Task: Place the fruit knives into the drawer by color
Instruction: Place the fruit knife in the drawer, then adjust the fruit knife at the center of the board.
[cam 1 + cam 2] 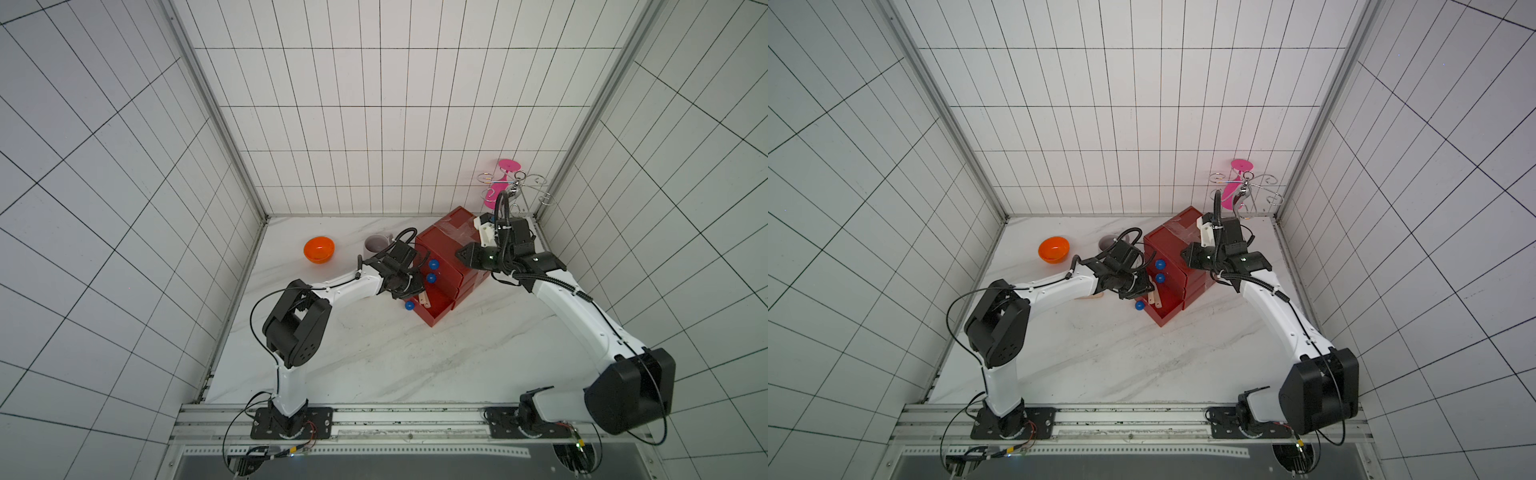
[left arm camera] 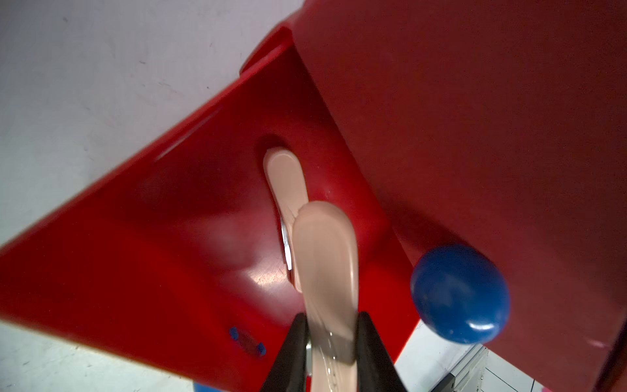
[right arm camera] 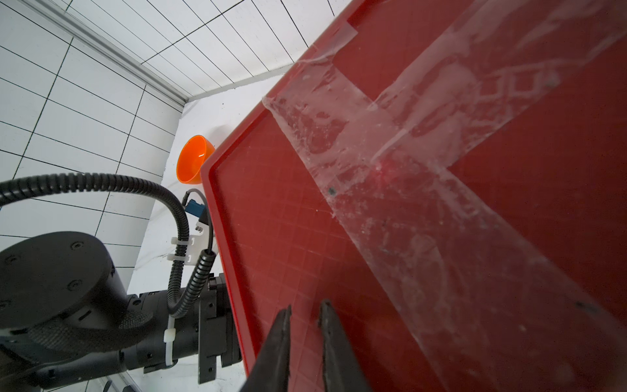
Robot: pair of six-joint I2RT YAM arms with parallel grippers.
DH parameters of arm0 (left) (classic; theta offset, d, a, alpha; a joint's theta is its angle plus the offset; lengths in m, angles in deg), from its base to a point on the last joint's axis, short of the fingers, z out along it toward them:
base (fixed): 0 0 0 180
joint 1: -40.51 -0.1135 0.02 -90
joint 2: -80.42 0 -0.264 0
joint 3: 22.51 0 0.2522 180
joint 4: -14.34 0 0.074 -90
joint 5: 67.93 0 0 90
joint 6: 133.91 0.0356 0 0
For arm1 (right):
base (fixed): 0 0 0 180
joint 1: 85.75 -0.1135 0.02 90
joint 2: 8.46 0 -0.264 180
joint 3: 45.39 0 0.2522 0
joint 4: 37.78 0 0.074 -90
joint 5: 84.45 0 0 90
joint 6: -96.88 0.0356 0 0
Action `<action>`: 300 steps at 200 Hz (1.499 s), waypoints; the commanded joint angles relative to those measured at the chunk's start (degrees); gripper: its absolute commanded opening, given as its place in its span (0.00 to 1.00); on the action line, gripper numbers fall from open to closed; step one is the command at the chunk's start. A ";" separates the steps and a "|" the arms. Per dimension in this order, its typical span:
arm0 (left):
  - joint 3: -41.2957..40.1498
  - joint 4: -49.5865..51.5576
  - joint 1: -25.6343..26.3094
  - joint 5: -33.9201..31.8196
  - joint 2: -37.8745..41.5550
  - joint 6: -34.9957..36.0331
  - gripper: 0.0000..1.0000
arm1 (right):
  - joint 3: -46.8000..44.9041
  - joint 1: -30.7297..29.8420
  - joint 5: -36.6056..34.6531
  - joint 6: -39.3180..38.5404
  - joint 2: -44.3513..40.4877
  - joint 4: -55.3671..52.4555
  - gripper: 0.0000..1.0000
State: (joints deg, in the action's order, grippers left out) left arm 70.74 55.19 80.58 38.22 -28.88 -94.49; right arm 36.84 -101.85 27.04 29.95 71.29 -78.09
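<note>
Clamping peach-pink knife (image 2: 327, 258) in left gripper (image 2: 330, 325) over pulled-out bottom drawer (image 2: 135, 237), above matching knife (image 2: 285, 173) inside, for colour sorting; resting right gripper (image 3: 305, 325), jaws barely apart, empty, on far chest top (image 3: 288, 237), probably steadying it

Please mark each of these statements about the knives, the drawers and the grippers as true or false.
1. The left gripper holds a pink knife. True.
2. The open drawer is empty. False: a second knife, also pink, already lies in the bottom drawer.
3. The top drawer is the one pulled out. False: the bottom drawer is out.
4. The right gripper is over the taped top of the chest and holds nothing. True.
5. The bowl stands on the chest. False: the bowl stands on the table, apart from the chest.
</note>
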 commanded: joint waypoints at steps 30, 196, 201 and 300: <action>-0.11 -1.54 0.86 -0.82 -1.53 -0.64 0.28 | -6.99 -0.95 -0.29 0.02 5.24 -24.46 0.20; 4.19 9.01 -2.04 -4.55 7.43 5.50 0.33 | -6.86 -0.93 -0.45 0.03 5.68 -24.43 0.20; 4.19 10.66 -2.89 -4.97 8.17 6.37 0.34 | -6.86 -0.95 -0.51 0.04 5.77 -24.42 0.20; 4.63 31.85 -20.29 -15.38 7.71 34.57 0.43 | -6.60 -0.95 -0.36 -0.21 6.12 -24.51 0.20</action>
State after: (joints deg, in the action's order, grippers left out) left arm 74.67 83.32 61.35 26.92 -17.99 -68.88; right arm 36.84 -101.85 27.04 29.93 71.38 -78.07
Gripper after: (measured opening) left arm 0.437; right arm 0.200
